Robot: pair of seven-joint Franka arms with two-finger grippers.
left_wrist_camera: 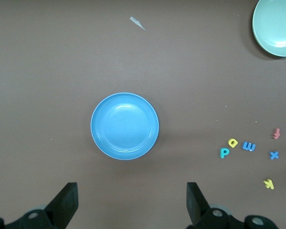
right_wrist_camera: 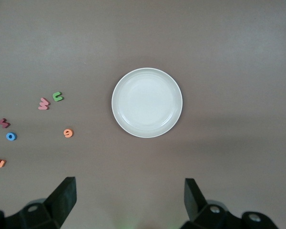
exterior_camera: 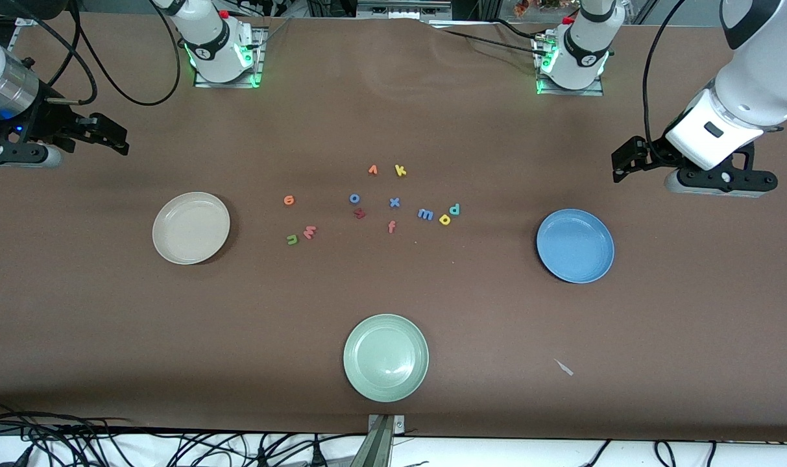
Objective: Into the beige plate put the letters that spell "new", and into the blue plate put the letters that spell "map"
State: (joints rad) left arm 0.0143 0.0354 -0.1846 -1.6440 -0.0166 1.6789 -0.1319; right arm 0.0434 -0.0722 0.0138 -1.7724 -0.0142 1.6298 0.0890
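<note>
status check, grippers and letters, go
Left gripper open over blue plate. Right gripper open over beige plate. Both plates empty, letters untouched between them.

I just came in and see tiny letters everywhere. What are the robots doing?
Nothing is being held yet. Both arms wait with open grippers: the left gripper near the empty blue plate, the right gripper near the empty beige plate. The foam letters, like the green n and blue m, lie on the table between the plates.
</note>
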